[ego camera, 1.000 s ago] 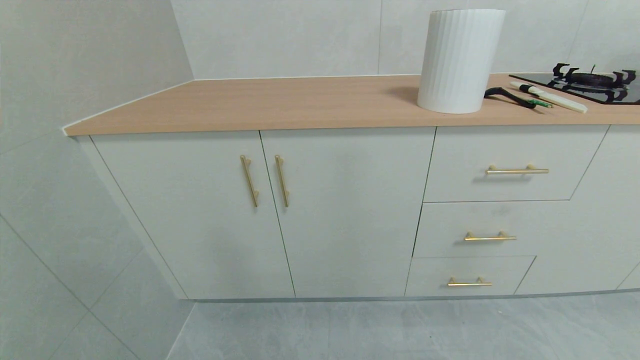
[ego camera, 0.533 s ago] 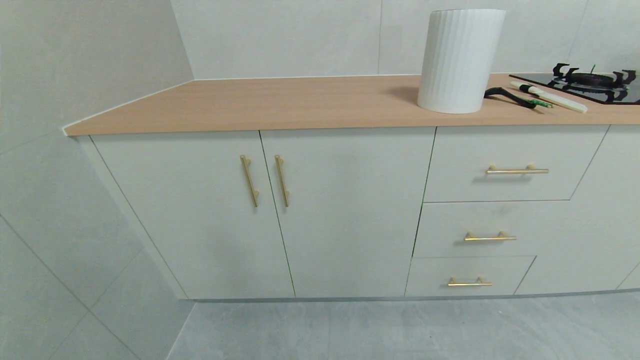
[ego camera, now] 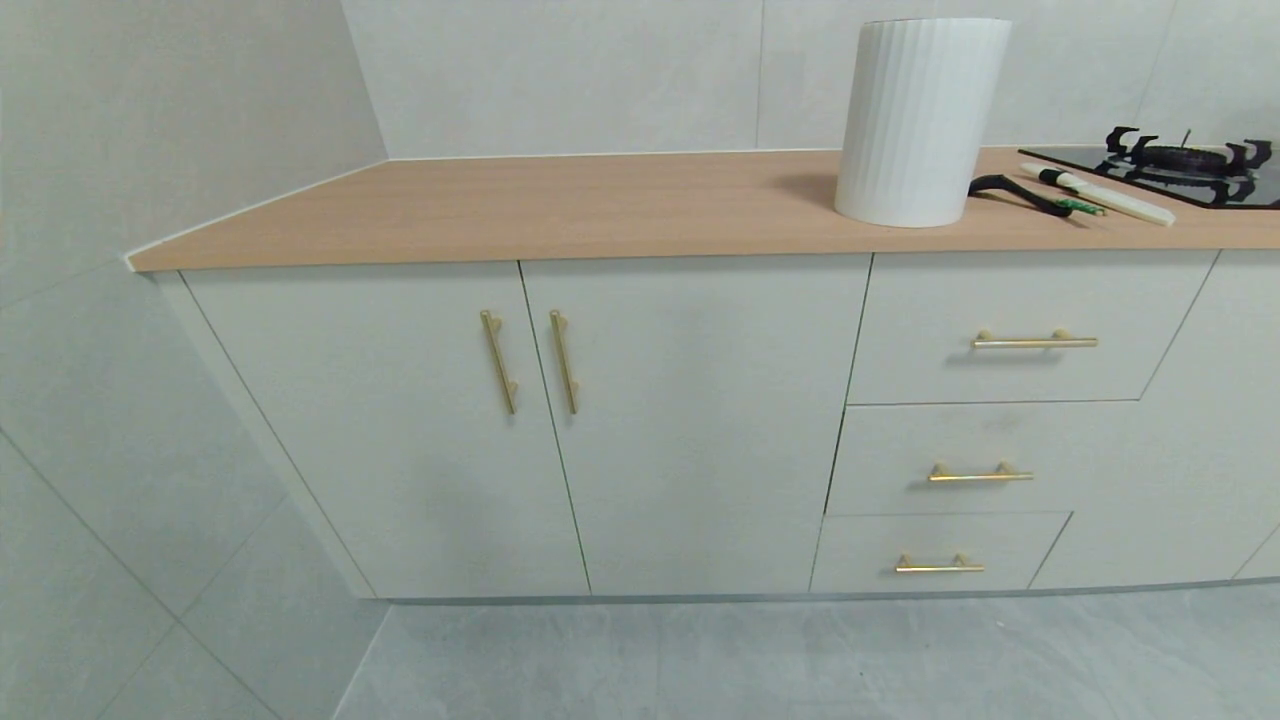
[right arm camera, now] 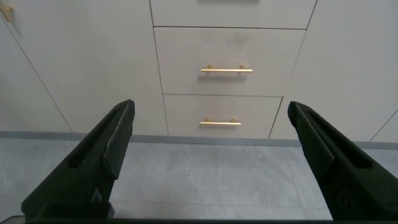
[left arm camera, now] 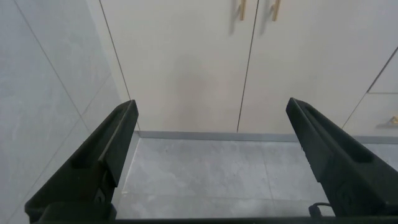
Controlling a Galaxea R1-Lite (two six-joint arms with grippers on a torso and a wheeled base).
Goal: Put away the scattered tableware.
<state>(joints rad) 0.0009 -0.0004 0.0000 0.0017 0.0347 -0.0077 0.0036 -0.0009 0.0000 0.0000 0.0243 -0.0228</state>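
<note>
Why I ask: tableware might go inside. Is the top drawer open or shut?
Shut: the top drawer has its front sitting flush, with only thin seams around it.

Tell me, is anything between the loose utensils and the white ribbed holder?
Nothing visible. The utensils lie on the countertop right beside the white ribbed holder, on its stove side. The left gripper and right gripper hang low, facing the cabinet fronts.

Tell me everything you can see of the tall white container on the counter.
The tall white container is a matte cylinder with fine vertical ribs, perhaps ceramic. It stands upright on the wooden countertop, near its front edge, above the top drawer. Its inside is hidden. A black utensil lies close beside it; contact is unclear.
</note>
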